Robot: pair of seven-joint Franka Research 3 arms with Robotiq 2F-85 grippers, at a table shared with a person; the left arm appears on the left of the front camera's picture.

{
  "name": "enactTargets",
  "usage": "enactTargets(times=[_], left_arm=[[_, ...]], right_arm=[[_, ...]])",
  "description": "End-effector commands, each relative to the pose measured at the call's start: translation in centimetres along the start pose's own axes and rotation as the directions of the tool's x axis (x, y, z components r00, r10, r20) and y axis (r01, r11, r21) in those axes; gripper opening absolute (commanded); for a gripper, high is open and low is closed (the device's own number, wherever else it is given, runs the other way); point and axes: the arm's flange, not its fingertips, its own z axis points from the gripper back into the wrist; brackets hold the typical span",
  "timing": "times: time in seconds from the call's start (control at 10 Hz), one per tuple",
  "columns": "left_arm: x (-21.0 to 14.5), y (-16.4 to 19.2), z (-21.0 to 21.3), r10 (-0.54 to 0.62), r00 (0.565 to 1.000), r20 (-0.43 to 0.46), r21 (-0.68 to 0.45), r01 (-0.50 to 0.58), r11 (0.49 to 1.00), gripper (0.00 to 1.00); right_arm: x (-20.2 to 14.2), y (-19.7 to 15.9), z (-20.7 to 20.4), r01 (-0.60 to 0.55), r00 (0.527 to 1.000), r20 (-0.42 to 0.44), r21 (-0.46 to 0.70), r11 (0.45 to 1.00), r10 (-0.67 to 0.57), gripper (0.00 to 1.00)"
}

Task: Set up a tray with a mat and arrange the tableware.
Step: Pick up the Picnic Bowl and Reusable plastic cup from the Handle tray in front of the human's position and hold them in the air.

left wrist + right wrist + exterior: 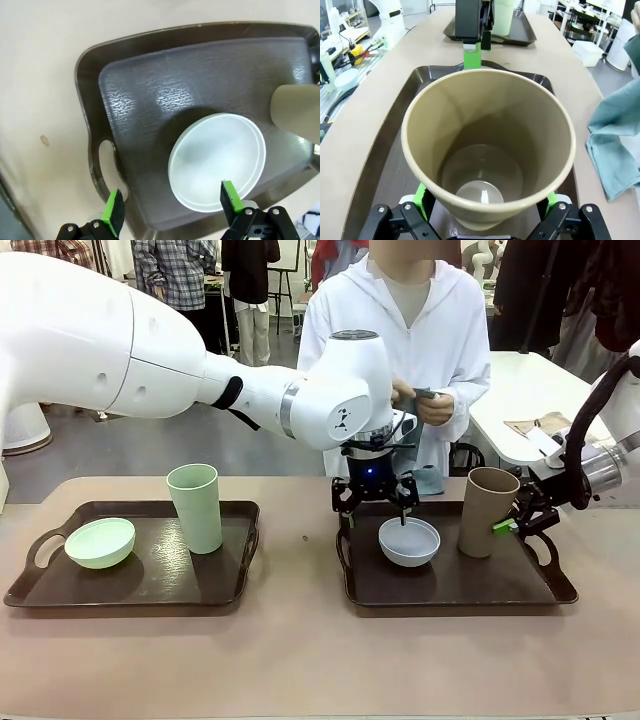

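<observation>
Beige table (300, 660), right-hand tray (450, 590): white bowl (409, 542) beside tall brown cup (487, 512).

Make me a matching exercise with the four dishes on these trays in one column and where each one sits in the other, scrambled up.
Things:
1. pale green bowl
2. tall green cup
3. white bowl
4. tall brown cup

Places:
A. between the fingers of the right gripper
B. on the left tray, by its left handle
C. under the left gripper
D. on the left tray, upright, right of a bowl

Pairs: 1-B, 2-D, 3-C, 4-A
</observation>
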Motion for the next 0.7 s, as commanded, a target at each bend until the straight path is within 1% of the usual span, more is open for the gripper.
enactTargets(times=[0.0, 0.5, 0.6], left_arm=[[0.5, -0.7, -1.0, 0.033, 0.999, 0.006, 0.043, -0.034, 0.998, 1.0], [0.8, -0.7, -2.7, 0.038, 0.999, 0.011, 0.063, -0.039, 0.997, 1.0], [0.8, -0.7, -2.7, 0.041, 0.999, 0.009, 0.053, -0.042, 0.998, 1.0]], right_arm=[[-0.1, 0.2, -1.0, -0.021, 1.0, 0.013, 0.0, 1.0, 0.021, 1.0], [-0.3, -0.1, -1.8, -0.001, 1.0, -0.001, 0.021, 1.0, 0.001, 1.0], [-0.4, -0.3, -1.9, 0.018, 1.0, -0.003, 0.017, 1.0, -0.018, 1.0]])
